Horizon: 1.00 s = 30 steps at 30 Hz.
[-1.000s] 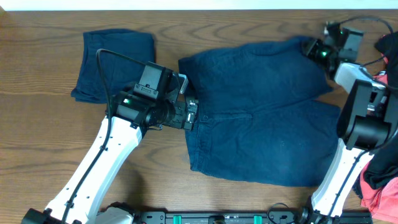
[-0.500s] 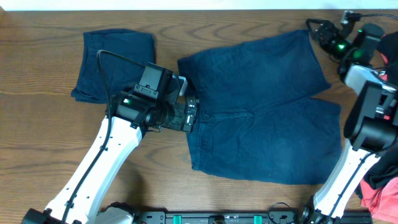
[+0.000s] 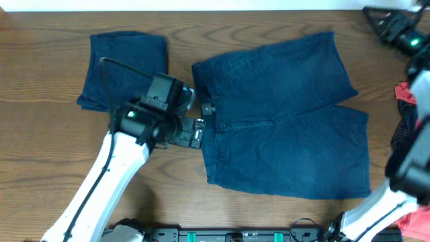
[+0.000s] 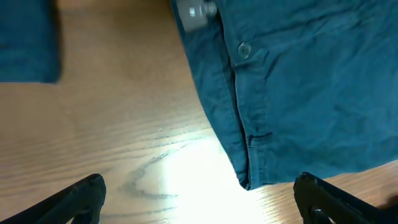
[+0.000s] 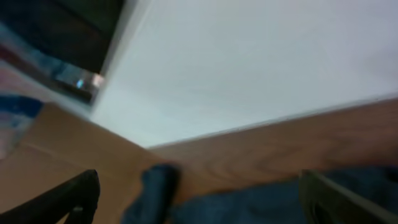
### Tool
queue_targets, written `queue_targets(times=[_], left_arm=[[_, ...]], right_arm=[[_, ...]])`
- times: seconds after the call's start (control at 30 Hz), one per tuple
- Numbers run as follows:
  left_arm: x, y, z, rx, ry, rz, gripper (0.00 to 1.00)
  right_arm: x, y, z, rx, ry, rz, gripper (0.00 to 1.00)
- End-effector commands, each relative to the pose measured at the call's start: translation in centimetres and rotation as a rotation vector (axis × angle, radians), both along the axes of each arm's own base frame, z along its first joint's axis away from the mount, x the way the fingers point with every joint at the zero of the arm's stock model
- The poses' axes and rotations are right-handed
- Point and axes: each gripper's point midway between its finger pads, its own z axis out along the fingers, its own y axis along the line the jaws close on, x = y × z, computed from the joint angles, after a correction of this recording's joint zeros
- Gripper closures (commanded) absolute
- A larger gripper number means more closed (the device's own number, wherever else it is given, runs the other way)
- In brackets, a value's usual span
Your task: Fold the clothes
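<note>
Dark blue shorts [image 3: 282, 121] lie spread flat mid-table, waistband toward the left. My left gripper [image 3: 201, 124] is open just left of the waistband. In the left wrist view its fingertips [image 4: 81, 196] frame bare wood, with the shorts [image 4: 298, 74] and their button just ahead, and nothing sits between them [image 4: 199, 205]. My right gripper [image 3: 375, 17] is open at the far right corner, off the shorts' upper leg. Its wrist view is blurred: the open gripper [image 5: 199, 205] looks over blue cloth [image 5: 261, 202] toward a white wall.
A folded dark blue garment [image 3: 124, 67] lies at the back left, also seen as a blue patch [image 4: 28, 43] in the left wrist view. A heap of red and black clothes [image 3: 411, 114] sits at the right edge. A black rail [image 3: 235, 235] runs along the front.
My right gripper opened, let go of the shorts' upper leg and pulled away to the far right corner. The left gripper backed slightly left off the waistband.
</note>
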Motion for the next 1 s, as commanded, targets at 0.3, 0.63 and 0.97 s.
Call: queue_targets(times=[0.3,0.63,0.97], left_arm=[[-3.3,3.3,2.3,0.024,0.004,0.223,0.02],[-5.2,-0.9,-7.9,-0.101,0.393,0.257,0.01],[-5.9,-4.1,-14.4,-0.201,0.635,0.344,0.11]], right_arm=[[-14.3,-2.0,6.2,-0.464,0.28,-0.53,0.01],[-19.9,-1.5,-6.4,-0.467,0.821,-0.444,0.01],[-23.9,0.9,-16.5,-0.397,1.099,-0.299,0.01]])
